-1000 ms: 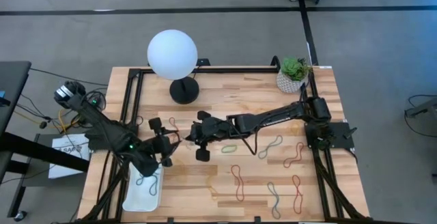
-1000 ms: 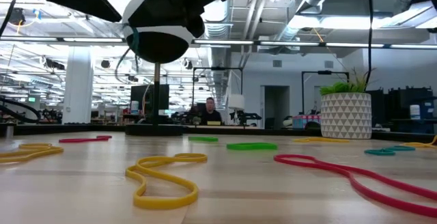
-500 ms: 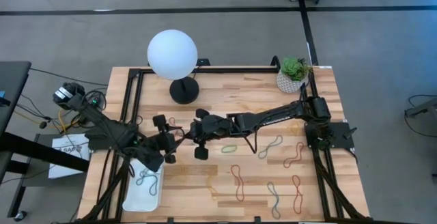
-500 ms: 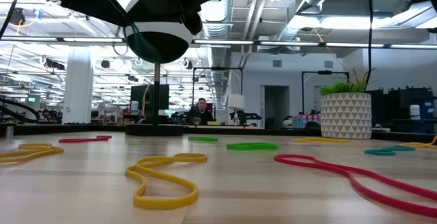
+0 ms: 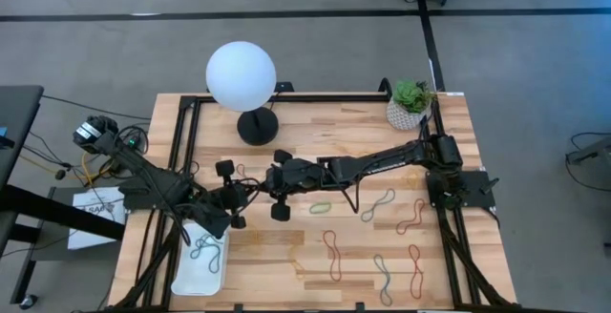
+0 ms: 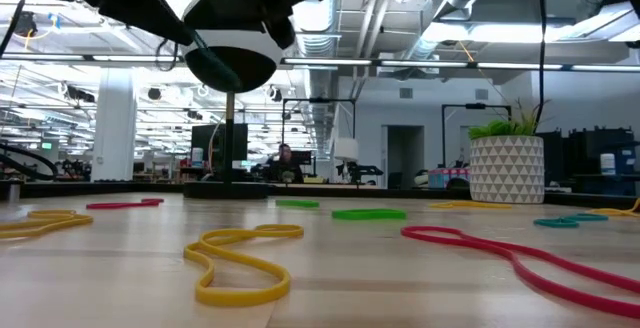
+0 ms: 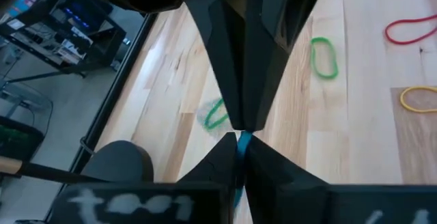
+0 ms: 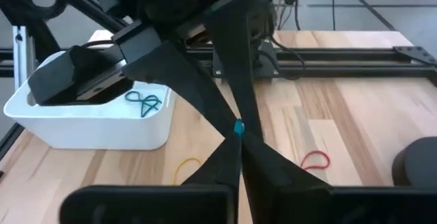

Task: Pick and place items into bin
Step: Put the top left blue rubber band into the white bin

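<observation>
wooden table [image 5: 286, 256], both grippers pinching one blue band [image 8: 237, 128]

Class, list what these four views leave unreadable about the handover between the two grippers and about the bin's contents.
- High view: the band between the left gripper and right gripper is too small to see.
- Wrist views: the blue-grey band shows only as a sliver, the dark fingers covering the rest.
- Low view: the white bin is out of frame.
- Right wrist view: the left arm hides part of the bin's inside.
</observation>
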Controlling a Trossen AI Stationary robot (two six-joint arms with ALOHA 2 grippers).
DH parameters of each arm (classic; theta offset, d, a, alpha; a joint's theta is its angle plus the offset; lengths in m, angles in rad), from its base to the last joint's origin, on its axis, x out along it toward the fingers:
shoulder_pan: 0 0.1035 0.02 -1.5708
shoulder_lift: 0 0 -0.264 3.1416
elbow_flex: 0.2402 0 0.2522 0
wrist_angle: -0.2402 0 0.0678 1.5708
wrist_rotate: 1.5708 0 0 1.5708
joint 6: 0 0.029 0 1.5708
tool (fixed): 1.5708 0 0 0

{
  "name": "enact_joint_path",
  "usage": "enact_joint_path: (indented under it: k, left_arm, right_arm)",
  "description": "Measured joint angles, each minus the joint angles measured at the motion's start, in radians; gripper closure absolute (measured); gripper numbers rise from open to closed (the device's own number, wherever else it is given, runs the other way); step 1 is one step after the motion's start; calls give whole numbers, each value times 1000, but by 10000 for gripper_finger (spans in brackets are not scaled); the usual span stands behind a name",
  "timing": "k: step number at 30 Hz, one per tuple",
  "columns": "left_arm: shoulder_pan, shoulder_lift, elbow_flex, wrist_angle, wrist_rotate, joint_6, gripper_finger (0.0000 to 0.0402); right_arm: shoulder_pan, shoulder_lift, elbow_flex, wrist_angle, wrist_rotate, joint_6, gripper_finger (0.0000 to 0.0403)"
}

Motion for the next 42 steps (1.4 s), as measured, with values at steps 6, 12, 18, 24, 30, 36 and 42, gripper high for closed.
enact_joint_path:
  k: [6, 12, 18, 24, 30, 36, 42]
  left_arm:
    - [0, 0, 0, -20, 6, -12, 399]
    - [0, 0, 0, -76, 84, -65, 401]
    - [-37, -3, 24, -230, 401, -74, 401]
    - [-120, -4, 122, -381, 668, -138, 401]
    - [-172, -4, 139, -479, 927, -385, 401]
    - [-181, -2, 64, -557, 961, -608, 401]
    - [-182, -1, -1, -549, 1029, -698, 401]
  right_arm:
    - [1, 0, 0, -67, 21, 0, 353]
    - [1, 0, 0, -228, 22, 88, 315]
    - [14, 13, 0, -421, 17, 179, 311]
    - [31, 16, -52, -437, 15, 179, 311]
    - [35, 19, -82, -434, 16, 179, 311]
    - [33, 19, -86, -417, 16, 179, 311]
    - [34, 19, -86, -398, 16, 177, 310]
